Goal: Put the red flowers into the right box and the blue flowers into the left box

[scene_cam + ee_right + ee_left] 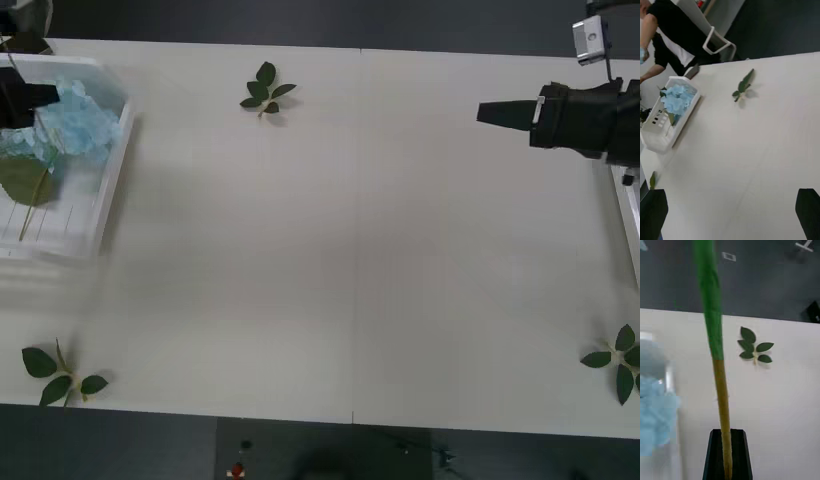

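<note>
The left box (95,215) stands at the table's far left, and pale-blue flowers (78,118) with a large green leaf lie in it. My left gripper (25,98) hangs over the box's back end. In the left wrist view that gripper (727,433) is shut on a long stem (717,352), green above and yellow-brown near the fingers; its head is out of frame. The blue flowers (655,420) lie beside it. My right gripper (490,113) hovers at the far right, over the open table just left of the right box's rim (630,215); its fingers (655,210) stand open and empty. The red flowers are out of view.
Three loose leaf sprigs lie on the white table: one at the back centre (265,90), one at the front left (60,372), one at the front right (618,360). A person stands beyond the left box (662,123).
</note>
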You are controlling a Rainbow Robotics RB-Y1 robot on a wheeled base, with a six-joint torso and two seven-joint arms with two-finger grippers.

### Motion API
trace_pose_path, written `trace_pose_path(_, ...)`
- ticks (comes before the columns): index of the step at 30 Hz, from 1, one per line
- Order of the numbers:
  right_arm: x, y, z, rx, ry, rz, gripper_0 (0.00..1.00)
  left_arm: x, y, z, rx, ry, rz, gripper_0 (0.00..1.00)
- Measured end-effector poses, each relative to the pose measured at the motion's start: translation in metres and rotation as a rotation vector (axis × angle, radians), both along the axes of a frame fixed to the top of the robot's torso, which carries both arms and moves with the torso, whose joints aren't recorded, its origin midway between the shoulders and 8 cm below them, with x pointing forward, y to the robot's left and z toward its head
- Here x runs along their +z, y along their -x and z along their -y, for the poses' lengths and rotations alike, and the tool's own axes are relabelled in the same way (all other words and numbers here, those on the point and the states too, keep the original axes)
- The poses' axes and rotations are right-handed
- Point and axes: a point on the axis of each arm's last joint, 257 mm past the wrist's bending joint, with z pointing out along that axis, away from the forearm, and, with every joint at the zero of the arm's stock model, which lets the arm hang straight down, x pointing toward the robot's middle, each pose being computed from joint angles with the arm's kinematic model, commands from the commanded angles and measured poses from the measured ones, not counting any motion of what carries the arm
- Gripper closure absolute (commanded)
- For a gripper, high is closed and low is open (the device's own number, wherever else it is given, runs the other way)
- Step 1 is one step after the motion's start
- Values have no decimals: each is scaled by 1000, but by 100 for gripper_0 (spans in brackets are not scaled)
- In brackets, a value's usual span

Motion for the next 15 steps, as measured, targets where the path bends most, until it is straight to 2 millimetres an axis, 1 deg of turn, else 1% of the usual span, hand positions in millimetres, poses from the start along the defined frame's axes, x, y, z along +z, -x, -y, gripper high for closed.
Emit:
trace_pose_path(3, -9, -1, 31, -64, 14, -102, 0, 6, 10, -39, 69, -37, -39, 100)
trace_pose_path(4, -12, 1, 37, -76, 17, -134, 0, 7, 14, -50, 96, -49, -58, 100)
trace_pose_path(6, -13, 8, 44, -77, 21, -184, 0, 10, 23, -72, 144, -84, -105, 100)
trace_pose_path(8, -12, 14, 44, -59, 36, -192, 0, 13, 31, -88, 169, -133, -138, 100)
trace_pose_path(10, -5, 25, 36, -33, 16, -199, 0, 13, 37, -102, 194, -186, -161, 100)
trace_pose_path(13, 2, 48, 21, 22, -24, -198, 0, 8, 44, -117, 222, -233, -195, 100)
trace_pose_path(15, 1, 67, 16, 84, 5, -138, 0, 1, 49, -123, 233, -249, -212, 100)
